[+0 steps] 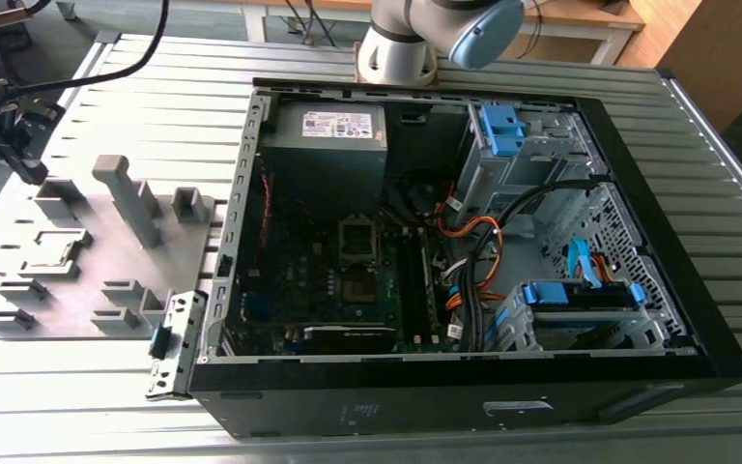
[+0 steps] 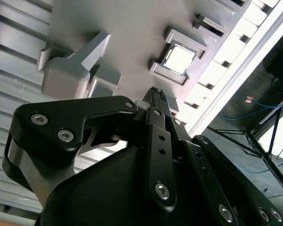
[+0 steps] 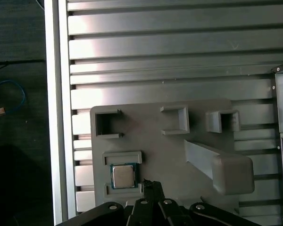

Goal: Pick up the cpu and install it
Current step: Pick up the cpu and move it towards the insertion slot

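Approach stage, seemingly: black gripper (image 3: pixel 151 184), clenched empty, hovers near the small grey-silver square cpu (image 3: pixel 123 176); grasping demands opening, centring above.

A robotics workshop: an opened computer case (image 1: pixel 448 391) and grey fixture tray (image 1: pixel 107 266) lie on a slatted aluminium bench (image 1: pixel 88 406).

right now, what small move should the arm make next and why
Probably a short sideways shift to centre the gripper over the cpu. The cpu lies flat in its tray pocket, and in the first wrist view the gripper's tip shows just off its corner, holding nothing.
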You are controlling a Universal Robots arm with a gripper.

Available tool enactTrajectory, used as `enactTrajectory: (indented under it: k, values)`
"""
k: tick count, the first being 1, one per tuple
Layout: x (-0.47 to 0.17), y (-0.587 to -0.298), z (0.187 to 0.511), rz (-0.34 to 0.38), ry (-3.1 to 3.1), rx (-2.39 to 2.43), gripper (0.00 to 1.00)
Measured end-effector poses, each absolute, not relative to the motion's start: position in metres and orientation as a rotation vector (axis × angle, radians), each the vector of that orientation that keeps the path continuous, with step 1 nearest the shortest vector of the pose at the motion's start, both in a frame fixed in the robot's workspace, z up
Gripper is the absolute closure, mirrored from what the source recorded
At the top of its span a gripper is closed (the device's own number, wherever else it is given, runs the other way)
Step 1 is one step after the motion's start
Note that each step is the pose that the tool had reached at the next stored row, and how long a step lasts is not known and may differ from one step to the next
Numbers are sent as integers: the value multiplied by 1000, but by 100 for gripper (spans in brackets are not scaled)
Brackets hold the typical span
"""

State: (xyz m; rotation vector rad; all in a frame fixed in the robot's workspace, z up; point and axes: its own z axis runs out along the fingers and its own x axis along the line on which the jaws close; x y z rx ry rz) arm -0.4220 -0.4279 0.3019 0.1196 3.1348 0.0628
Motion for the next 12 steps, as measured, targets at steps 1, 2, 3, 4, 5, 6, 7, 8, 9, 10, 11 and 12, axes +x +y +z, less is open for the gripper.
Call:
enactTrajectory:
  k: [1,2,3,4,5,6,7,8,9,10,11,12]
  values:
    - [-423,-428,300,63,3135,120,89]
    - [-424,-428,299,63,3135,119,89]
    - [-425,-429,298,63,3135,119,89]
    - [-425,-429,297,63,3135,119,89]
    - [-426,-429,295,63,3135,120,89]
    - [-427,-430,294,63,3135,120,89]
    - [-428,-430,293,63,3135,120,89]
    - [-429,-430,292,63,3135,120,89]
    - [-431,-430,291,63,3135,120,89]
    - [-432,-430,290,63,3135,120,89]
    - [-433,-430,289,63,3135,120,89]
    - [-433,-430,288,63,3135,120,89]
